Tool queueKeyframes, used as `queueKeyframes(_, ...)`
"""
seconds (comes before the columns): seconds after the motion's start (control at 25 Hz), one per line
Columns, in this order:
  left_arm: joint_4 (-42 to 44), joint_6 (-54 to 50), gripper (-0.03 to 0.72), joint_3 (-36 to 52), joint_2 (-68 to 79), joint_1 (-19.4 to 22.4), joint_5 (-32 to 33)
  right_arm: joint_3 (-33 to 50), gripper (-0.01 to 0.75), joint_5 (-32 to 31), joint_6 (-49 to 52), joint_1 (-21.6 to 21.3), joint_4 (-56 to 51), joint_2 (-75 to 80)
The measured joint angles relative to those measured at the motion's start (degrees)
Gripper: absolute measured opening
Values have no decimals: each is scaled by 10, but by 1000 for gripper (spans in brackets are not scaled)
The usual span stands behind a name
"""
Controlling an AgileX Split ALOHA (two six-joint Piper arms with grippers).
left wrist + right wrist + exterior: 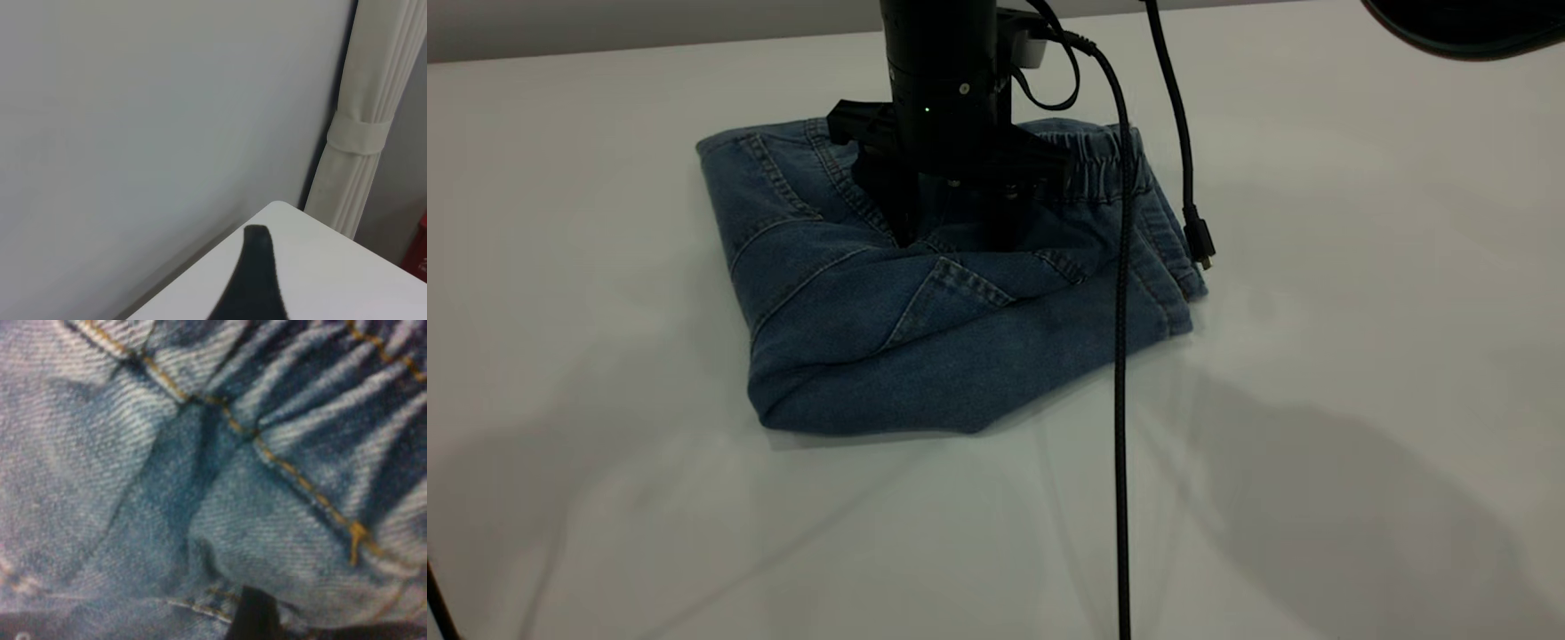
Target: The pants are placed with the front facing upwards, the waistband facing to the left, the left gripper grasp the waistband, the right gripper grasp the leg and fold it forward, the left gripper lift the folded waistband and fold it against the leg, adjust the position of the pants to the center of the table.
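Pale table (1316, 444) fills the exterior view, and the pants (925, 356) lie on it folded into a compact bundle, a little left of the middle and toward the far edge. Their waistband (1089, 160), gathered in ruched rows, runs along the far right side of the bundle, and a stitched seam crosses the top layer diagonally. The right gripper (953, 233) comes straight down onto the far part of the bundle, its two black fingers spread apart with both tips pressed into the denim, nothing pinched between them. Its wrist view is filled with denim at close range, orange stitching and waistband gathers beside one dark finger (257, 613). A black braided cable (1120, 373) hangs from the arm across the right side of the pants to the near edge, and a second cable ends in a plug (1199, 240) dangling just beside the right edge of the pants. The left gripper (253, 280) shows only as one black finger over a table corner, with a grey wall and a tied pale curtain (363, 133) behind; I cannot tell whether it is open or closed
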State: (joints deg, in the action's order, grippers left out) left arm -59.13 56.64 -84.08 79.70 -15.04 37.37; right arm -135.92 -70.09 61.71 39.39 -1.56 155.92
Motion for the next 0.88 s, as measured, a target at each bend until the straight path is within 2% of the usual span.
queueKeyframes(0.16,0,0,573,0,-6,0,0,0,495,-1,52,-4,-1,0)
queueKeyframes(0.52,2,0,573,0,-10,0,-1,1,495,-2,73,-34,-5,-15)
queueKeyframes(0.88,3,0,573,0,-10,0,-1,1,495,-1,31,-29,48,-92)
